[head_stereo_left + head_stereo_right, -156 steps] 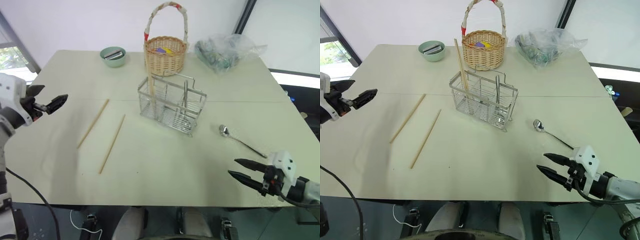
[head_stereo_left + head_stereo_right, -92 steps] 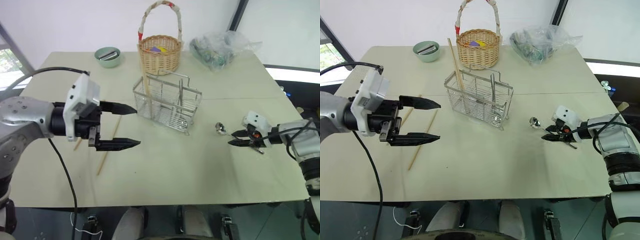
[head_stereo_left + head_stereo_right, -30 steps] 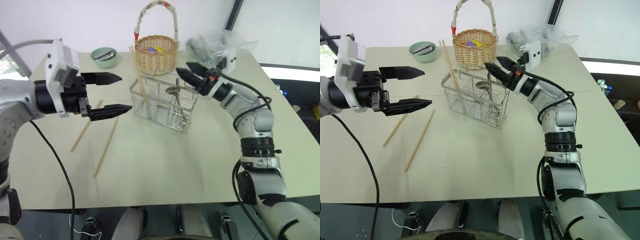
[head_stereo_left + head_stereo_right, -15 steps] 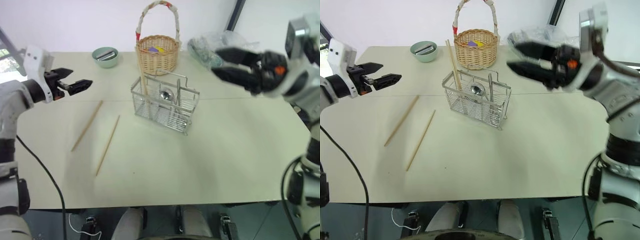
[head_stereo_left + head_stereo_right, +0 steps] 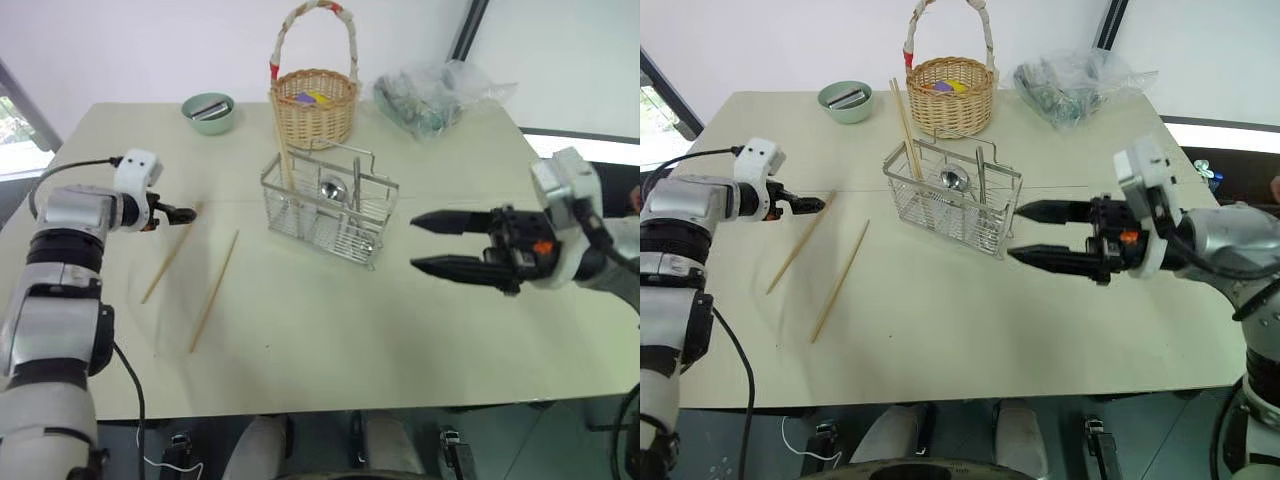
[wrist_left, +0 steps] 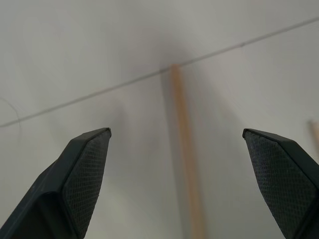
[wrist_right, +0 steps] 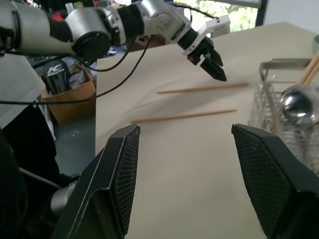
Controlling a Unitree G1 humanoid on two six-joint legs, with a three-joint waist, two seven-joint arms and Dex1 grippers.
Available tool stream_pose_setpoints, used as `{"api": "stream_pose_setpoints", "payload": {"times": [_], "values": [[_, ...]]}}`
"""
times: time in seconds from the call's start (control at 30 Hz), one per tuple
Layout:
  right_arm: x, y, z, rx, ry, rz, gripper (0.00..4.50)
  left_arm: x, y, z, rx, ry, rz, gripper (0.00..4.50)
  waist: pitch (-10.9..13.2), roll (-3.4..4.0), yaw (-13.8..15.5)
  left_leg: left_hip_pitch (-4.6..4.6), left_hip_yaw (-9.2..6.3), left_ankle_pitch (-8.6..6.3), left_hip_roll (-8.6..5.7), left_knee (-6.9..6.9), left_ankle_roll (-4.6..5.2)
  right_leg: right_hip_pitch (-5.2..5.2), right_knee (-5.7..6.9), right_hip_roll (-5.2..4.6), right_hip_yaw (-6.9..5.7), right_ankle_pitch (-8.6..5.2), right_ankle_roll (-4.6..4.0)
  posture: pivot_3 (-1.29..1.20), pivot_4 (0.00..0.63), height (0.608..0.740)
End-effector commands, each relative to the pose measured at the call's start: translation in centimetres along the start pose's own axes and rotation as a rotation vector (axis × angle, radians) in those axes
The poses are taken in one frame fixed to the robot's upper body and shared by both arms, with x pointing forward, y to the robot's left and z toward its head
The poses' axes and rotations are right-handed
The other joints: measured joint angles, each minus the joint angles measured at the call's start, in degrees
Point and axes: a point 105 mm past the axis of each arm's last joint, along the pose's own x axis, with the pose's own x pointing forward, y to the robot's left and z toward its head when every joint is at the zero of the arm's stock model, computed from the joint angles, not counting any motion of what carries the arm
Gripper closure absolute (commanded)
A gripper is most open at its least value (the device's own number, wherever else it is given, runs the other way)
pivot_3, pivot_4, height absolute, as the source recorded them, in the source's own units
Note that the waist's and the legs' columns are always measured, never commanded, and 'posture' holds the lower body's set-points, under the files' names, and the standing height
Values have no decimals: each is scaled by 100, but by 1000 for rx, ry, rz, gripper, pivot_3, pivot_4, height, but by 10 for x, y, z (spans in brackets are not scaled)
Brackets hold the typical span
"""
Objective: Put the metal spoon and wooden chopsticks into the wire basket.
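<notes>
Both end effectors gape empty: left [image 5: 188, 213] above a chopstick [image 5: 172, 252], right [image 5: 430, 242] level.

Metal spoon [image 5: 954, 180] now inside wire basket [image 5: 952, 200], no longer on table. Right gripper [image 5: 1028, 232] withdrawn, empty. Left gripper [image 5: 190, 213] lowered over one wooden chopstick [image 5: 172, 251].
</notes>
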Motion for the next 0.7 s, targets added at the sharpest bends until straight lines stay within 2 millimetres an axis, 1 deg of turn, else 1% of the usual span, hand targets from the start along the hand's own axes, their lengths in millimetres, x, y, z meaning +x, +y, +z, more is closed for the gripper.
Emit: {"api": "stream_pose_setpoints", "payload": {"times": [0.03, 0.17, 0.27, 0.37, 0.53, 0.6, 0.7], "values": [[-1, 12, 12, -49, -18, 9, 1510, 2, -4, 7, 43, 9, -16, 0, 0, -2, 9, -2, 0, 0, 0, 1, 0, 0, -2, 0, 0, 1, 3, 0, 150, 678], [2, 14, 13, -48, -37, -11, 1510, 12, -12, -5, 76, 71, -54, 0, 0, -7, 18, -4, -1, 0, 0, 5, 0, 1, -4, -1, 0, 6, 9, 0, 150, 678], [3, 15, 12, -40, -44, -25, 1510, 16, -15, -12, 92, 101, -60, 0, -1, -7, 45, -2, -3, 0, 3, 4, 0, 2, -4, -4, 0, 6, 9, 0, 150, 678], [1, 15, 11, -33, -51, -39, 1457, 18, -16, -12, 75, 93, -59, 795, -2, -7, 91, 0, 0, 0, 3, 4, 0, 3, -4, -5, 1, 6, 9, 0, 150, 678], [-1, 15, 11, -26, -57, -53, 1457, 19, -16, -10, 62, 81, -57, 3264, -2, -7, 124, 0, -1, 0, 3, 4, 0, 3, -4, -2, 0, 6, 9, 0, 150, 678], [-2, 14, 9, -26, -54, -60, 1457, 19, -16, -10, 62, 77, -54, 4422, -2, -8, 124, 0, 0, 0, 2, 5, 1, 3, -4, -1, 0, 6, 9, 0, 150, 678], [-3, 13, 7, -23, -51, -64, 1457, 17, -13, -6, 45, 53, -36, 4422, -2, -8, 123, 1, 0, 0, 2, 5, 1, 5, -3, 0, 0, 6, 10, 0, 150, 678]]}}
